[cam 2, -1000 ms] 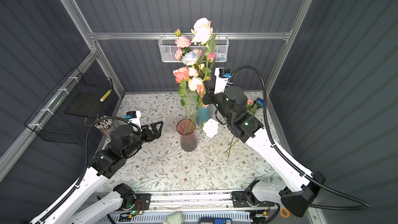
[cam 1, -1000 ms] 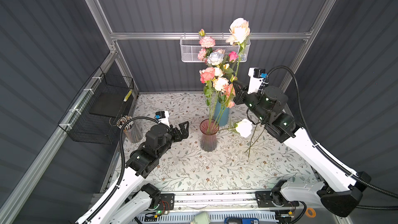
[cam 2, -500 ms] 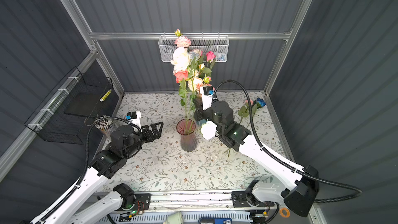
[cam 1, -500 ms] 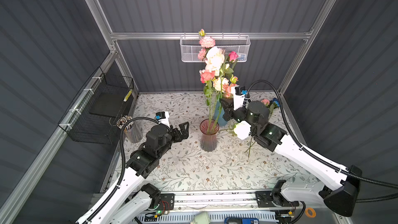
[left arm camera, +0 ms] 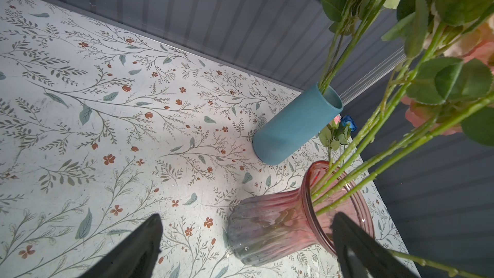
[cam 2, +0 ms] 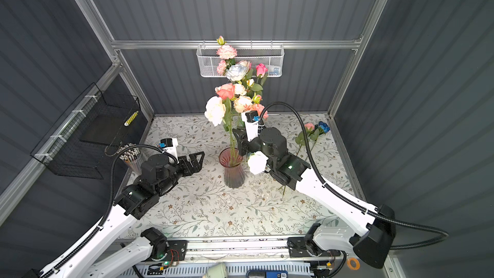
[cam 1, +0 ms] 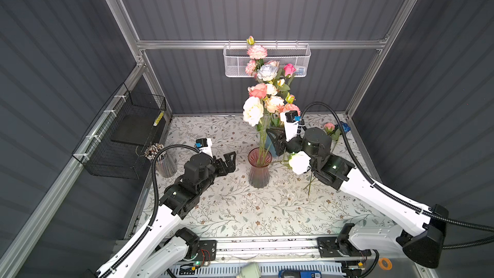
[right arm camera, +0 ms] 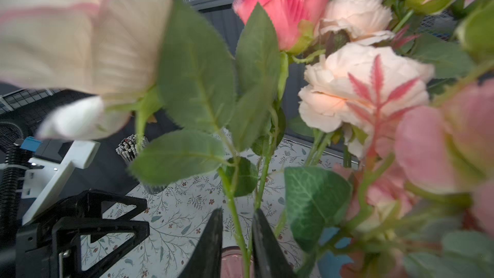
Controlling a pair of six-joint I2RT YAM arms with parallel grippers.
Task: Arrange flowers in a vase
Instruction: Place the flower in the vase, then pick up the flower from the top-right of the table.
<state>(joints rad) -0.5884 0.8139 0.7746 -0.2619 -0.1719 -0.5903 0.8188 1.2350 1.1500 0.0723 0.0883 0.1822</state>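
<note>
A pink glass vase (cam 1: pixel 258 172) (cam 2: pixel 234 172) (left arm camera: pixel 280 225) stands mid-table and holds several green stems. The flowers (cam 1: pixel 270 94) (cam 2: pixel 238 94) rise from it and from a blue vase (left arm camera: pixel 294 127) behind. A big cream bloom (cam 1: pixel 252 110) (cam 2: pixel 214 110) tops a stem in the pink vase. My right gripper (cam 1: pixel 273 140) (cam 2: pixel 240 140) (right arm camera: pixel 236 220) is just above the vase rim, open a little, with that stem running loose between its fingers. A white rose (cam 1: pixel 299 162) (cam 2: pixel 257 162) lies by the right arm. My left gripper (cam 1: pixel 231 159) (cam 2: pixel 199 157) (left arm camera: pixel 246 217) is open and empty, left of the vase.
A pink rose (cam 1: pixel 329 126) and a blue rose (cam 1: pixel 345 127) lie at the back right of the table. A white mesh basket (cam 1: pixel 267 60) hangs on the back wall. A black wire basket (cam 1: pixel 125 140) and a cup of sticks (cam 1: pixel 161 160) stand at the left.
My right arm has brought the cream flower down from high above, its stem now in the pink vase, and the fingers have parted from the stem. The left arm has moved slightly to the right.
</note>
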